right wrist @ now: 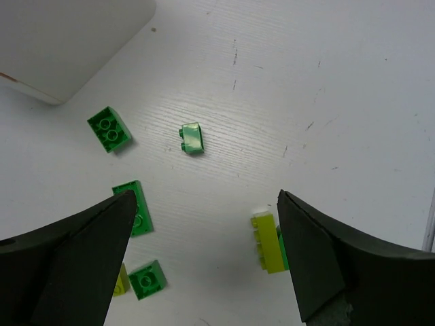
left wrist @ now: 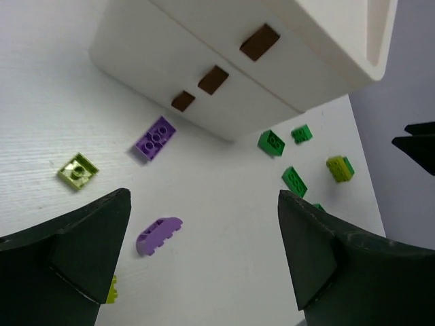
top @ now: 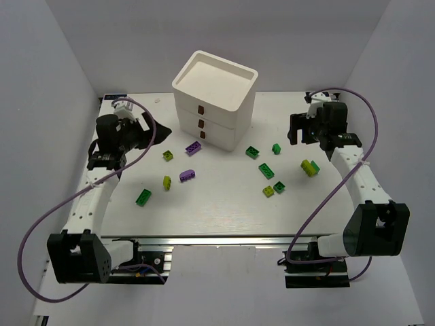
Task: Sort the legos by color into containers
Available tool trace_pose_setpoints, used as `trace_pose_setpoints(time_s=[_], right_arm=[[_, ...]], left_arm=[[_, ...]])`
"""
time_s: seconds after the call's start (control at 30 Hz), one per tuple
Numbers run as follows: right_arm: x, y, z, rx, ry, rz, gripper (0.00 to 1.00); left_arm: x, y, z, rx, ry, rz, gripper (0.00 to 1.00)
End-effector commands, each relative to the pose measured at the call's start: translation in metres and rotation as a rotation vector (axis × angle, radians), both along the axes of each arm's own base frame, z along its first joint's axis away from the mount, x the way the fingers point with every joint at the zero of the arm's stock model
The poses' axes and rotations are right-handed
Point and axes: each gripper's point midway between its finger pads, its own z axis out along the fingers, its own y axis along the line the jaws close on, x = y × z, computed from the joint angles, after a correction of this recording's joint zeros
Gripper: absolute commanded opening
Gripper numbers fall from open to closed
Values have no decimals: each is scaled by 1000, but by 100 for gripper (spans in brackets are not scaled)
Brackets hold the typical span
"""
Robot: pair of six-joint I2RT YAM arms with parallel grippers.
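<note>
White walls [top: 61, 68] enclose a pale worktop [top: 224, 221], toward the back of which a white chest [top: 215, 81] is set. Its three stacked drawers [top: 228, 125] are seen pushed in, each marked by a small brown pull [left wrist: 259, 42].

All the legos [top: 266, 170] are scattered loose on the worktop in front of the chest. Just before the chest's front left corner a purple brick [top: 194, 148] is laid, with a lime plate [top: 168, 155] to its left and a curved purple piece [top: 187, 175] farther from the chest. Beyond these, a lime brick [top: 166, 182] and a green brick [top: 143, 197] are found, well apart from the chest. Off the chest's right front corner three green bricks [top: 252, 153] are placed near each other. A lime-and-green pair [top: 310, 167] lies farther right. A lime piece [top: 269, 191] and a small green one [top: 279, 187] sit side by side, farthest from the chest on that side.

The left tool [left wrist: 204, 197] is held above the worktop to the left of the chest, its jaws spread wide and released, with nothing gripped. The right tool [right wrist: 207, 193] is held well to the right of the chest, likewise spread wide and released, with nothing gripped.
</note>
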Motion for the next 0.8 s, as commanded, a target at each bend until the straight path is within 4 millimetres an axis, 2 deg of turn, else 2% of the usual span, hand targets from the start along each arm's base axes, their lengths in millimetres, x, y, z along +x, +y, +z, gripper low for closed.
trace_pose_setpoints(time_s=[0.0,0.03,0.07,0.13,0.17,0.2,0.23,0.27,0.37,0.43,0.47,0.5,0.53,0.57,0.67,0.73,0.77], right_arm=[[-2,8,14,11,-25,66,89],[-5,10,13,-25,-37,142,89],[-10,23,16,-9,-54,241,89],[-20,36,11,-38,-44,384,89],[-23,44,10,-17,-37,424,89],[-22,46,15,-14,-44,443,89],[-24,49,13,-9,-33,470,89],[-22,50,12,-22,-38,489,89],[-26,58,12,-40,-44,578,89],[-36,69,16,-41,-67,703,89],[-41,75,17,-10,-71,736,89],[-45,80,16,6,-72,758,89],[-48,84,14,26,-77,784,88],[-53,91,17,50,-101,829,79],[-56,100,17,88,-133,857,70],[-54,105,21,95,-161,865,70],[-52,106,21,98,-159,859,74]], left_arm=[[-5,-29,2,-37,25,-123,98],[-1,-32,-7,-26,47,-124,96],[1,-36,-9,-13,50,-141,86],[6,-45,-15,35,53,-159,71],[10,-48,-24,57,73,-161,65],[12,-50,-26,91,59,-168,51],[14,-57,-25,116,41,-180,45],[18,-55,-28,150,28,-151,40],[22,-63,-27,221,-74,-166,40],[26,-70,-19,252,-178,-193,56],[23,-76,-24,264,-186,-218,60],[30,-77,-25,287,-221,-229,64],[33,-84,-23,295,-251,-245,66],[35,-89,-23,308,-270,-262,67],[51,-94,-22,342,-338,-256,74],[64,-98,-25,361,-372,-246,74],[70,-97,-27,374,-372,-237,74]])
